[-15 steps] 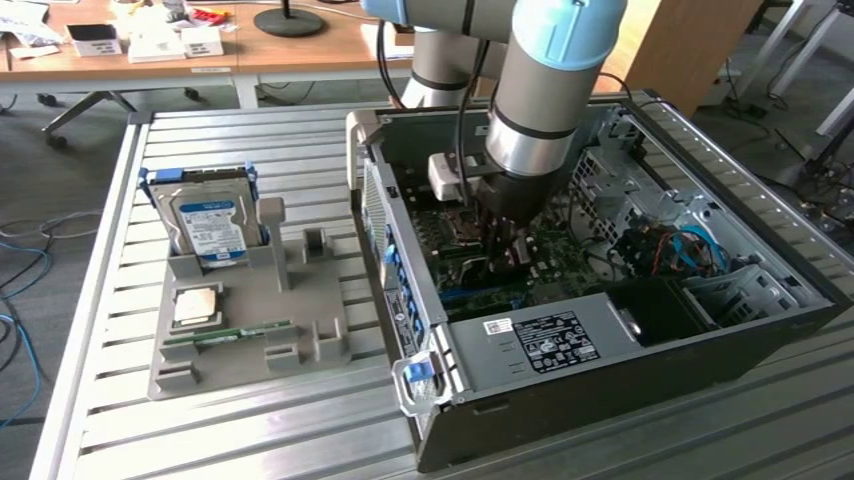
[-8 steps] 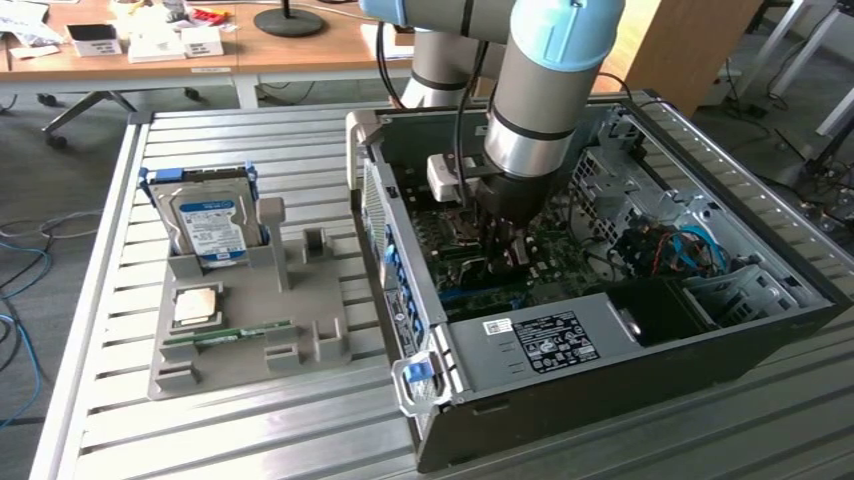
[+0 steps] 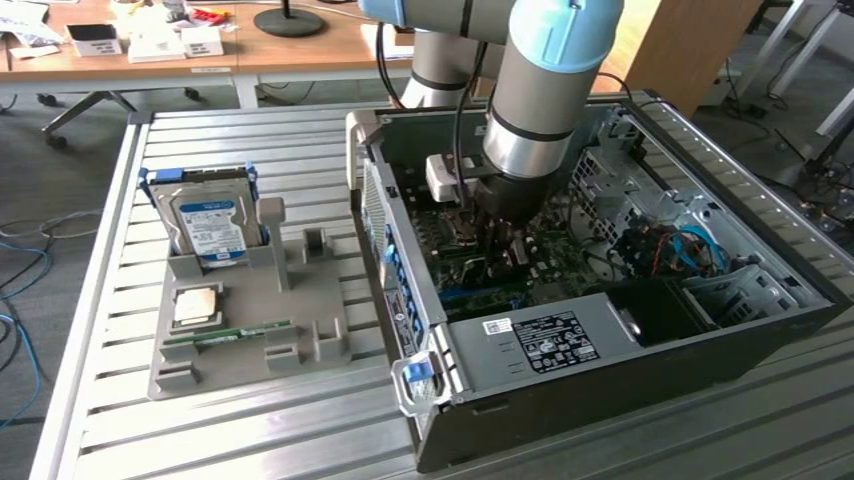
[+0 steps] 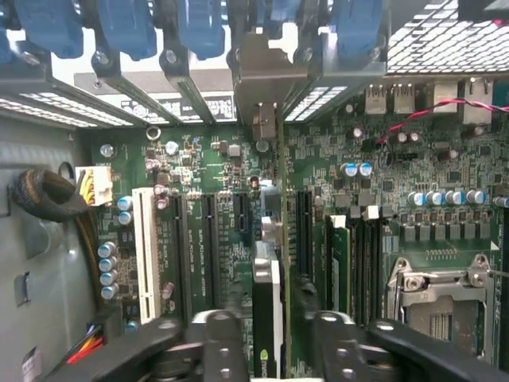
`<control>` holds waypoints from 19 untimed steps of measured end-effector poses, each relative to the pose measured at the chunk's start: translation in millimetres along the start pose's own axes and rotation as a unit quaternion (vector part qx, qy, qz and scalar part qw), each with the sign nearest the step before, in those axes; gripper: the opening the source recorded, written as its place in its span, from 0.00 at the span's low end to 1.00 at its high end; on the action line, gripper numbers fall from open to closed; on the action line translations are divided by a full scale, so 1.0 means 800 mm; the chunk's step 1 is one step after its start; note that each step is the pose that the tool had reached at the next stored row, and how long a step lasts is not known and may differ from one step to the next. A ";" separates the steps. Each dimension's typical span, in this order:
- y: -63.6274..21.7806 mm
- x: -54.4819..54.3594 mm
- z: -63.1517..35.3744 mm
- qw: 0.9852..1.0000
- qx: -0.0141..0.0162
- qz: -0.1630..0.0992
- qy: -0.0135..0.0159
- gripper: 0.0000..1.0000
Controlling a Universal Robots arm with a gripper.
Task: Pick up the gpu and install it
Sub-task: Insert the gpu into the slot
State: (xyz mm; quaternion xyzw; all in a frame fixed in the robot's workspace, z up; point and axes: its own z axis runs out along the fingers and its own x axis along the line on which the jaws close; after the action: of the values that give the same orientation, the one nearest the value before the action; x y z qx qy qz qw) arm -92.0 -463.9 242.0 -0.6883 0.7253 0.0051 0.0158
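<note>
Wrist view: the gripper (image 4: 269,326) stands released, its two black, blocky fingers (image 4: 215,334) set apart with a gap on each side of the gpu (image 4: 268,290). The gpu is seen edge-on between them, a thin dark card standing upright in a black slot of the motherboard (image 4: 207,159). Its silver bracket (image 4: 258,79) meets the rear wall of the case under a row of glossy blue plastic clips (image 4: 127,28). Neighbouring long black slots lie just beside the card, and a white slot (image 4: 145,247) sits farther off. The motherboard is green and crowded with small round capacitors. A metal CPU socket (image 4: 441,294) lies well apart from the card.

In the exterior view the arm (image 3: 541,100), a grey tube with pale blue joints, drops steeply from the upper middle of the frame. It reaches into the open dark case (image 3: 747,330), where the gripper (image 3: 501,235) is low over the board. The case walls close it in, with a labelled power supply (image 3: 561,345) near. At the exterior view's left a grey tray (image 3: 240,370) on the slatted metal table (image 3: 267,440) holds an upright hard drive (image 3: 211,225), a square CPU (image 3: 196,305) and a narrow RAM stick (image 3: 247,333).
</note>
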 end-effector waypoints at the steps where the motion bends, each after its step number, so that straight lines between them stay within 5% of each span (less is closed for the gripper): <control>1: 0.000 0.000 0.000 1.000 0.000 0.000 0.000 0.45; 4: 0.000 0.000 0.000 1.000 0.000 0.000 0.000 0.52; 19: 0.000 0.000 -0.008 1.000 0.000 0.000 0.000 0.52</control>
State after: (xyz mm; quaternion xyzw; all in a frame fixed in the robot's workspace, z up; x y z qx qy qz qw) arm -92.0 -463.9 248.3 -0.6883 0.7253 0.0050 0.0155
